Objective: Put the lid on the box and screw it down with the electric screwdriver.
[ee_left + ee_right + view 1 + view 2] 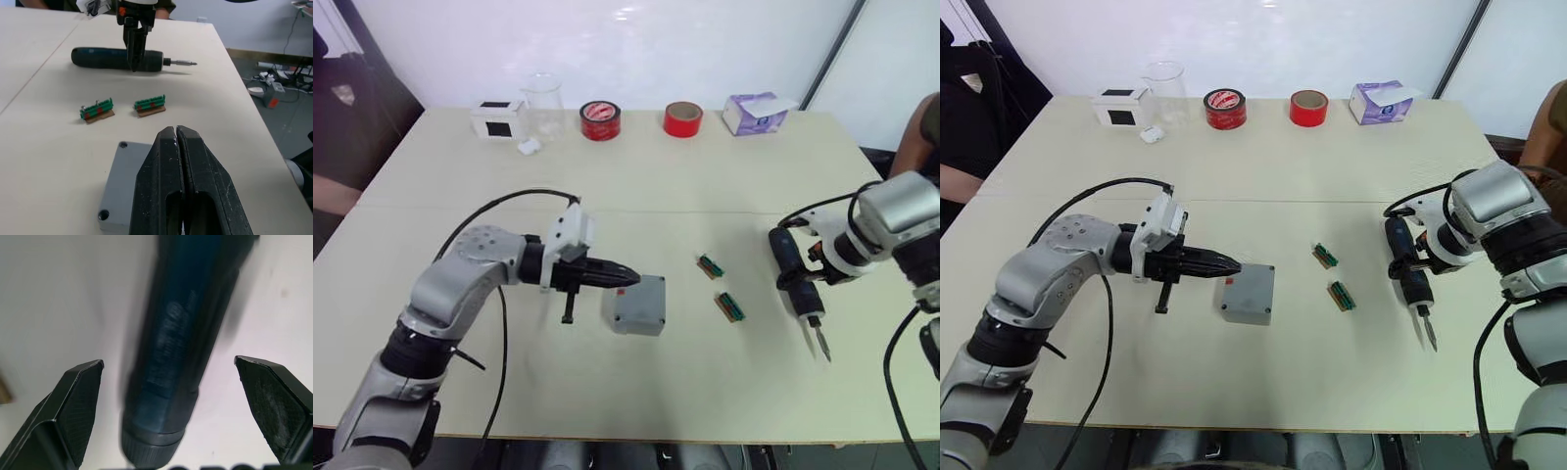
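Note:
The grey box (634, 305) stands on the table near the middle. The flat lid (122, 181), with screw holes at its corners, lies on top of it. My left gripper (631, 277) is shut with nothing between its fingers, and its tips hover above the lid. The black electric screwdriver (808, 304) lies flat on the table at the right, its metal bit pointing toward me. My right gripper (168, 367) is open and straddles the screwdriver's body, one finger on each side, without touching it.
Two small green terminal boards (710, 265) (731, 305) lie between the box and the screwdriver. Along the far edge stand a white-and-black cube (497, 120), a clear beaker (543, 103), two red tape rolls (600, 120) (683, 119) and a purple tissue carton (756, 113). People stand at both table ends.

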{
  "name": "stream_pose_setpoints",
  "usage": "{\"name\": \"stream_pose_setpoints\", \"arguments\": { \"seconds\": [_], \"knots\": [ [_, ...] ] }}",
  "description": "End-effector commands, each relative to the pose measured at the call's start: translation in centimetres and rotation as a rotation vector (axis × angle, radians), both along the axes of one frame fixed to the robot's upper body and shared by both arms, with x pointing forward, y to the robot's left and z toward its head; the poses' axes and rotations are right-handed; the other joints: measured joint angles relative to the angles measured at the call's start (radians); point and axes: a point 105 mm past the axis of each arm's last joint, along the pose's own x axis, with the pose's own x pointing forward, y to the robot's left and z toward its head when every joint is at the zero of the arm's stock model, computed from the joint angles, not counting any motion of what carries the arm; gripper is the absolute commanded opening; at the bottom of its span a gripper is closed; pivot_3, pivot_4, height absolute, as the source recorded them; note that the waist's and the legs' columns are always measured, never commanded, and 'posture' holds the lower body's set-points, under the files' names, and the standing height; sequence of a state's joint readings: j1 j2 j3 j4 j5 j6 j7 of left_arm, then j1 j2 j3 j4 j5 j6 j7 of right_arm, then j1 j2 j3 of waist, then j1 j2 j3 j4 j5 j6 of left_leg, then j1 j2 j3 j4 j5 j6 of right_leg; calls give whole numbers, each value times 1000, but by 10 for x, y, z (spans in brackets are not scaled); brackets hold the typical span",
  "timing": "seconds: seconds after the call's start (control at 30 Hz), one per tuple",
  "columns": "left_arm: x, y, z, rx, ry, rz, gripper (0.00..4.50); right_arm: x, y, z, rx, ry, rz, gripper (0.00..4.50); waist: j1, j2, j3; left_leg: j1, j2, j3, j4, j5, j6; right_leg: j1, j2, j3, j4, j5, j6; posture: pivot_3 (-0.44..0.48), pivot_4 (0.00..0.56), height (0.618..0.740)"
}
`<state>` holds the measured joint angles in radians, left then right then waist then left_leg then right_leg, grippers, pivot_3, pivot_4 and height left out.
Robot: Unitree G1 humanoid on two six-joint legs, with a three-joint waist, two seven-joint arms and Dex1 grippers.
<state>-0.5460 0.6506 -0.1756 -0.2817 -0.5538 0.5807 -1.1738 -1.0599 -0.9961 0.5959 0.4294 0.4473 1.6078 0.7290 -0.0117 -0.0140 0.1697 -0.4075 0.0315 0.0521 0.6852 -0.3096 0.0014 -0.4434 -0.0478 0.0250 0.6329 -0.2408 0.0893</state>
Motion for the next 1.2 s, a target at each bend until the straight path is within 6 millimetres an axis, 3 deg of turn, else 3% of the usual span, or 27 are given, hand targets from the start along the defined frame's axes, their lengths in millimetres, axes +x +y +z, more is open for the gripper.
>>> {"name": "stream_pose_setpoints", "arguments": {
  "seconds": [0.03, 0.1, 0.2, 0.37, 0.4, 0.5, 0.63, 0.73, 0.87, 0.93, 1.03, 1.13, 1.2],
  "knots": [
    [-3, 2, 11, -15, -53, 11, 0, 2, 0, 1, 5, 1, -13, 4455, 0, 0, 0, 0, 0, 0, 0, 0, 0, 0, 0, 0, 0, 0, 0, 0, 150, 740],
    [-4, 3, 11, -14, -52, 17, 0, 3, 0, -3, 5, 10, -12, 4455, 0, 0, 0, 0, 0, 0, 0, 0, 0, 0, 0, 0, 0, 0, 0, 0, 150, 740],
    [-4, 4, 11, -14, -53, 27, 0, 4, 2, -6, 3, 19, -13, 3910, -1, 0, 0, 0, 0, 0, 0, 0, 0, 1, 1, 0, 0, 0, 0, 0, 150, 740],
    [-3, 5, 10, -13, -53, 44, 0, 8, 6, -7, 18, 8, -8, 1987, -2, -2, -1, 1, 0, 0, 0, 0, 0, 2, 1, -1, 0, 0, 0, 0, 150, 740],
    [-2, 6, 10, -12, -52, 46, 0, 9, 7, -5, 22, -1, -13, 1802, -2, -2, -1, 2, 0, 0, 0, 0, 0, 2, 1, -1, 0, 0, 0, 0, 150, 740],
    [-2, 7, 9, -5, -49, 50, 0, 16, 7, 7, 28, -50, -35, 1795, -5, -2, -1, 2, 0, 0, 1, 0, 0, 3, 1, -1, 0, 1, -1, 0, 150, 740],
    [2, 9, 5, -11, -27, 63, 0, 39, 14, 58, 57, -272, -41, 1795, -7, 2, 1, 1, 0, 1, 1, 1, -1, 1, 1, 0, 1, 1, -1, 0, 150, 740],
    [5, 10, -1, 10, -24, 65, 0, 42, 38, 100, 147, -440, 65, 1795, -2, 6, 3, 0, 0, 1, 0, 1, -1, -2, 1, 0, 3, 1, -1, 0, 150, 740],
    [8, 7, -7, 25, -9, 50, 0, 34, 93, 163, 323, -833, 356, 1795, -1, 6, 3, -1, 1, 0, -2, 1, -1, -3, 2, -2, 2, 1, -1, 0, 150, 740],
    [9, 5, -10, 23, -3, 46, 0, 29, 107, 181, 352, -1022, 419, 1795, -1, 6, 3, -1, 1, -1, -2, 1, -1, -2, 2, -2, 2, 1, -1, 0, 150, 740],
    [12, -3, -16, 2, 36, 37, 0, 8, 135, 194, 470, -1326, 485, 1795, 4, 4, 2, -1, 1, -2, 0, 1, -1, 0, 1, -3, 2, 1, -1, 0, 150, 740],
    [13, -6, -21, 3, 47, 34, 0, -9, 149, 195, 517, -1474, 540, 1795, 10, 5, 2, -1, -1, -2, 1, 2, -3, 1, -1, -3, 3, 2, 1, 0, 150, 740],
    [16, -11, -27, 6, 47, 39, 0, -22, 170, 172, 454, -1485, 664, 1795, 14, 4, 2, -1, -2, -2, 1, 2, -4, 1, -2, -2, 2, 3, 3, 0, 150, 740]
  ]
}}
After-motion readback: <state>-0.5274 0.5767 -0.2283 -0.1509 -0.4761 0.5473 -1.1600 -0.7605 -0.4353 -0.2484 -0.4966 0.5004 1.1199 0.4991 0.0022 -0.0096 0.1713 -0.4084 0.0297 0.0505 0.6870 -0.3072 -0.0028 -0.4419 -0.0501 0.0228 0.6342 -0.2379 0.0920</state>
